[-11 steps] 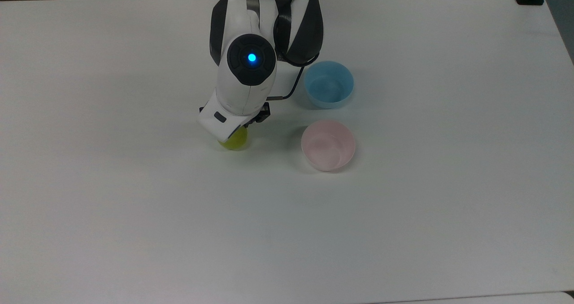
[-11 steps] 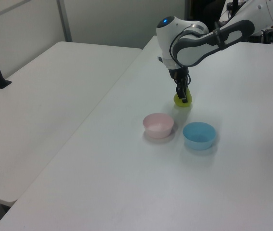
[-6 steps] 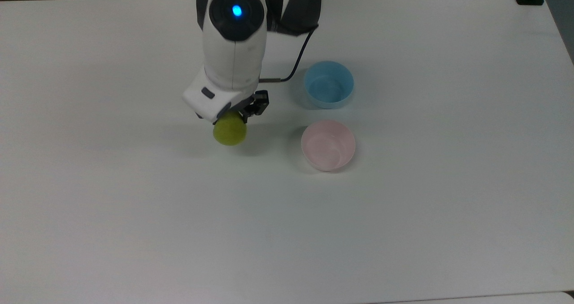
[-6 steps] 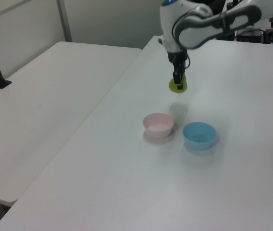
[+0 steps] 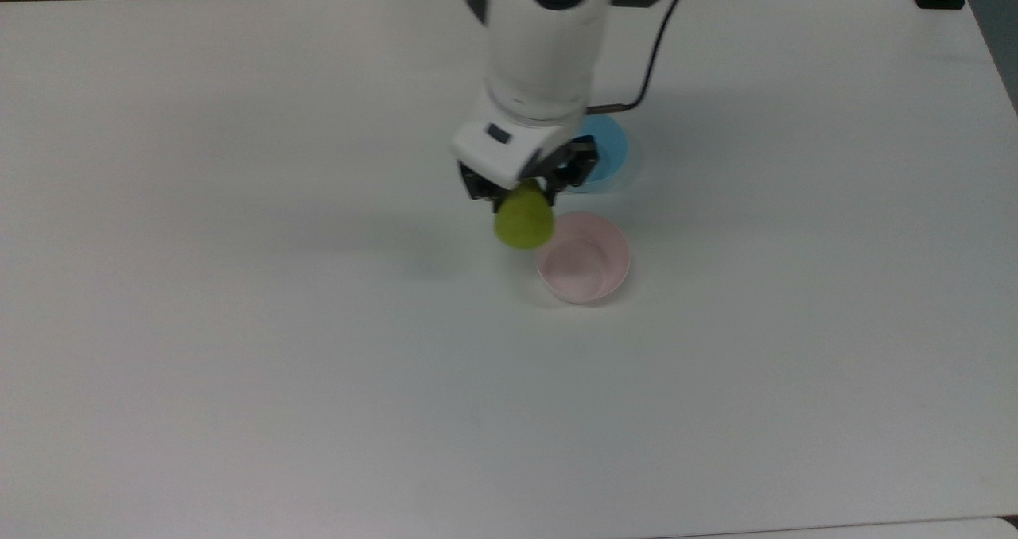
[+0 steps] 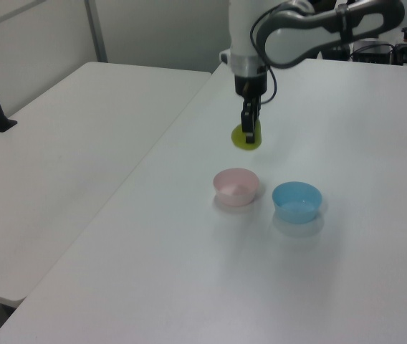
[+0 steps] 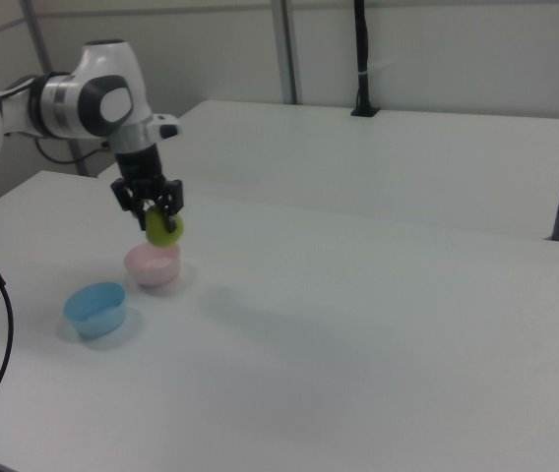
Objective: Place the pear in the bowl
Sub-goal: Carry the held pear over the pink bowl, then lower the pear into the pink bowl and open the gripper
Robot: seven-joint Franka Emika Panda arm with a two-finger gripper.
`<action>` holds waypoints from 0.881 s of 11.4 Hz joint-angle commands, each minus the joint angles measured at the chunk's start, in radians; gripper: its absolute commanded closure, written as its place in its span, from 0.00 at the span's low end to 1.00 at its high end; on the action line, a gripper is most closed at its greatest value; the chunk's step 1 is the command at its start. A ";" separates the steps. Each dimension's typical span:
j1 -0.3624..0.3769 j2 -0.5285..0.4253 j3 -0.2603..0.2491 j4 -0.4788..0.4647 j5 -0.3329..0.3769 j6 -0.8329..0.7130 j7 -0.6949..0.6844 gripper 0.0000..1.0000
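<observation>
Since a second ago, the pear [image 5: 524, 219] has gone from resting on the surface [image 5: 238, 324] to hanging in the air, carried toward the pink bowl [image 5: 584, 259]. Held between the closed fingers [image 5: 525, 193], it hangs below them with its rounded end downward. In the top view it sits just past the bowl's rim on the top view's left, overlapping that edge but not yet over the middle. In the left view the pear [image 6: 246, 136] floats clearly above the bowl [image 6: 236, 186], on the side toward the surface's far edge. The bowl's centre lies a little further along the line of travel, so the pear seems to need a short shift before release. A blue bowl [image 5: 608, 145] stands just beside the pink one, partly hidden by the arm.
</observation>
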 commanded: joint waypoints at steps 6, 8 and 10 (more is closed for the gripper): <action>0.108 0.166 -0.031 0.033 0.014 0.126 0.125 0.00; 0.102 0.142 -0.023 0.031 0.017 0.116 0.128 0.00; 0.060 0.047 -0.014 0.014 0.014 0.110 0.148 0.00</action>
